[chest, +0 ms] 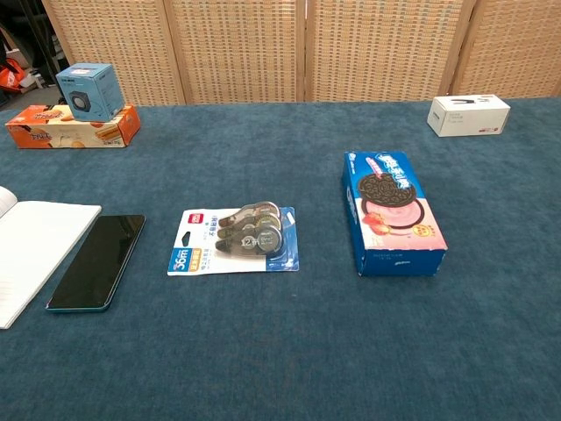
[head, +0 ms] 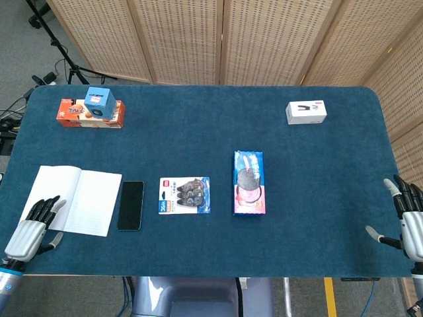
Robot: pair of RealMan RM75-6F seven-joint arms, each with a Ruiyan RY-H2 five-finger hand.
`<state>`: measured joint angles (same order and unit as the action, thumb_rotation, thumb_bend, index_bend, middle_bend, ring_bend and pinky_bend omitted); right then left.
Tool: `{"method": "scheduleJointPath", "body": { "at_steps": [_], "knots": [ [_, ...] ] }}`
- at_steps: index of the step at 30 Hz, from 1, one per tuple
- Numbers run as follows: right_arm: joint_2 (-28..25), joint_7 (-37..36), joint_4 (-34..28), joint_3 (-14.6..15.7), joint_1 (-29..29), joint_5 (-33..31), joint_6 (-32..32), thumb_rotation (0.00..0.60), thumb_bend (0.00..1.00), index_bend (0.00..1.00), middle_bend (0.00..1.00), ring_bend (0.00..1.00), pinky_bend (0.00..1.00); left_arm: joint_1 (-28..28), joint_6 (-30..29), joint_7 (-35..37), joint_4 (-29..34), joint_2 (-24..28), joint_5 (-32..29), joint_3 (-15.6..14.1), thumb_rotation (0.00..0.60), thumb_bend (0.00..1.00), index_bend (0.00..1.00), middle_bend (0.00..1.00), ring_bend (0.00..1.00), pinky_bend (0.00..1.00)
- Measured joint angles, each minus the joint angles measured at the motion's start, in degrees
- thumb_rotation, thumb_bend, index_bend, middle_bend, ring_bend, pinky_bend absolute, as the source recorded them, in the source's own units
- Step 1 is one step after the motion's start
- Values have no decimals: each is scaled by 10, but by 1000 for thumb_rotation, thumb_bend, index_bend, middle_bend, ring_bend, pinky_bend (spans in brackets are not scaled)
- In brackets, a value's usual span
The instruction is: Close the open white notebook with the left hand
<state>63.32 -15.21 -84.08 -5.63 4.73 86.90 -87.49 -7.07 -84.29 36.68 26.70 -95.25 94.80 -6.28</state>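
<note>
The white notebook (head: pixel 76 199) lies open and flat at the table's left front; the chest view catches only its right page (chest: pixel 31 250) at the left edge. My left hand (head: pixel 31 231) hovers at the notebook's front left corner with fingers spread, holding nothing. My right hand (head: pixel 408 221) stays at the table's right front edge, fingers apart and empty. Neither hand appears in the chest view.
A black phone (head: pixel 131 205) lies right beside the notebook. Further right are a correction tape pack (head: pixel 185 195) and a blue cookie box (head: pixel 249 182). An orange snack box with a blue cube (head: pixel 92 109) on it sits far left; a white box (head: pixel 306 112) far right.
</note>
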Motion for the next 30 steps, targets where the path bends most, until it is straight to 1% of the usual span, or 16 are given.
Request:
{"method": "scheduleJointPath", "body": {
  "at_steps": [9, 13, 19, 30],
  "knots": [
    [-2, -4, -1, 1, -1, 3, -2, 600, 0, 0, 0, 0, 0, 2, 49, -54, -6, -4, -26, 11, 600, 384, 0, 0, 0, 0],
    [-2, -7, -1, 1, -1, 2, -2, 600, 0, 0, 0, 0, 0, 2, 63, -80, -6, -8, -42, 24, 600, 382, 0, 0, 0, 0],
    [-3, -10, -1, 2, -1, 5, -2, 600, 0, 0, 0, 0, 0, -2, 99, -119, -1, -11, -62, 36, 600, 378, 0, 0, 0, 0],
    [-4, -12, -2, 3, -1, 6, -2, 600, 0, 0, 0, 0, 0, -5, 119, -147, 22, -4, -74, 43, 600, 379, 0, 0, 0, 0]
  ]
}}
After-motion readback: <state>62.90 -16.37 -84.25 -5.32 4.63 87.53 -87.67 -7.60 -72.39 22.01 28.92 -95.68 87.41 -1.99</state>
